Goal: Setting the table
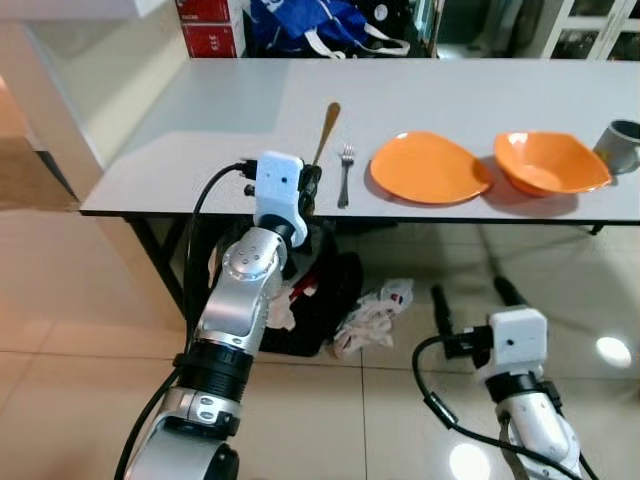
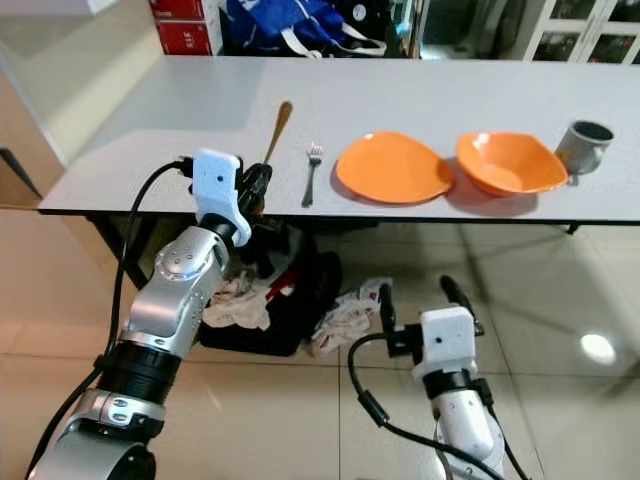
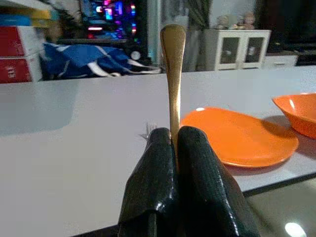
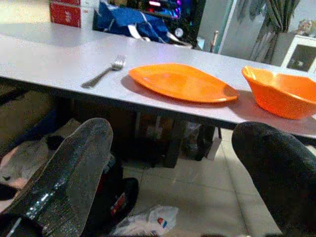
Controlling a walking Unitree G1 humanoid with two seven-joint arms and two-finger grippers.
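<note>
Low in the frame, nearest the head camera, the right claw [image 1: 470,296] hangs over the tiled floor [image 1: 60,330] below the table's front edge, its two black fingers [image 4: 69,182] spread wide apart and holding nothing. Left of centre, the left claw [image 1: 309,190] sits at the front edge of the grey table [image 1: 480,90], its fingers pressed together on the handle of a golden spoon [image 1: 327,128]. From the wrist camera the spoon rises straight up out of the closed fingertips [image 3: 192,163]. The spoon slants away over the tabletop toward the upper middle of the frame. Just right of it lies a silver fork [image 1: 345,175], then an orange plate [image 1: 428,167], an orange bowl [image 1: 550,162] and, at the right edge, a grey mug [image 1: 622,145]. Under the table lie a dark bag [image 1: 320,300] and crumpled cloths [image 1: 375,310].
</note>
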